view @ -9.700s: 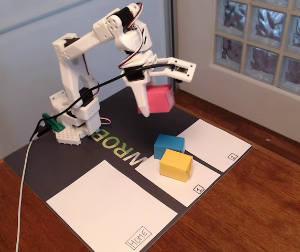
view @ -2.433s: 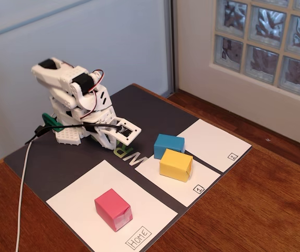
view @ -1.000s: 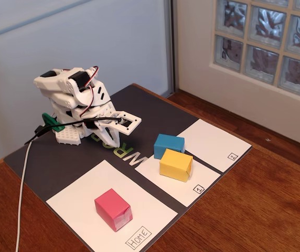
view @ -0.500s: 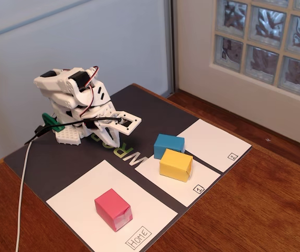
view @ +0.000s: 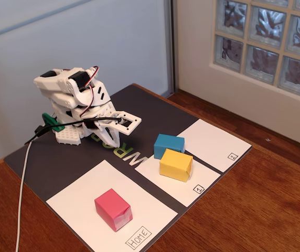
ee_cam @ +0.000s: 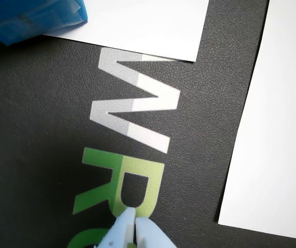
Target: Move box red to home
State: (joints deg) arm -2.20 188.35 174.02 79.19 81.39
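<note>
The hand (ee_cam: 134, 223) is closed and empty, folded low over the dark mat (ee_cam: 44, 129) near the arm's base. Well in front of it, the box red (view: 113, 209) sits on the home (view: 76, 197). Task looks done.

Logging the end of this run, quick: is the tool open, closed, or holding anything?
Tool: closed, holding nothing; its tips meet over the dark mat. The red box sits free on the HOME sheet.

In the wrist view the blue box (ee_cam: 31, 18) is cut by the top edge, also blurred.
</note>
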